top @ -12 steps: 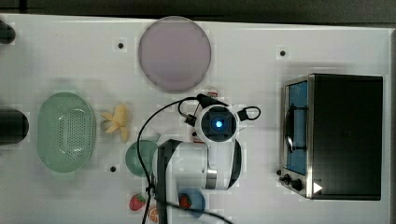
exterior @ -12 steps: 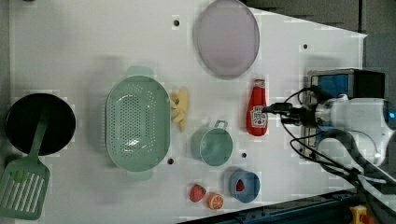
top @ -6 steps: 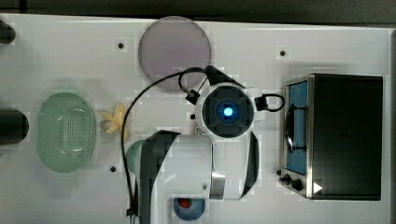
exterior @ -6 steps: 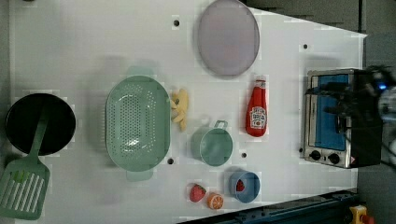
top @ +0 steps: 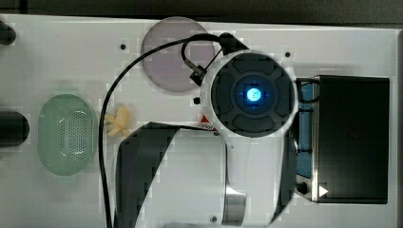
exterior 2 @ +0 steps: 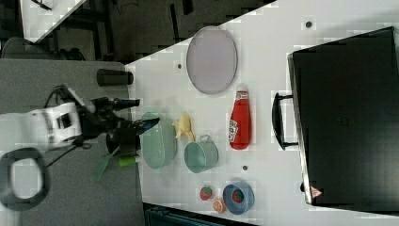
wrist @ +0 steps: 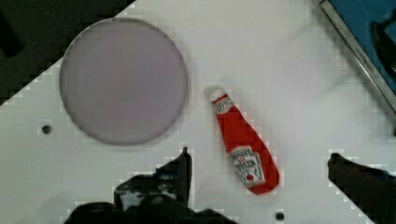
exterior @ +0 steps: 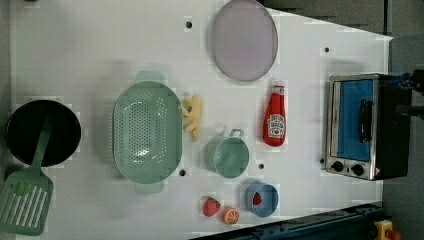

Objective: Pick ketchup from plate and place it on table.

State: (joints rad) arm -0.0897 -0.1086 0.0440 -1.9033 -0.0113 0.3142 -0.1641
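Ketchup (wrist: 243,145) flat on table (wrist: 289,70), beside plate (wrist: 123,79), between wide-apart jaws

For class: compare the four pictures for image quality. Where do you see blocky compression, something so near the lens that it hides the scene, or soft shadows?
Top view: the arm's wrist fills the middle, hiding most of the ketchup. Left view: even light, blocky edges around the plate and ketchup. Right view: the gripper looks smeared against the grey floor. Wrist view: the ketchup casts a faint shadow on the table.
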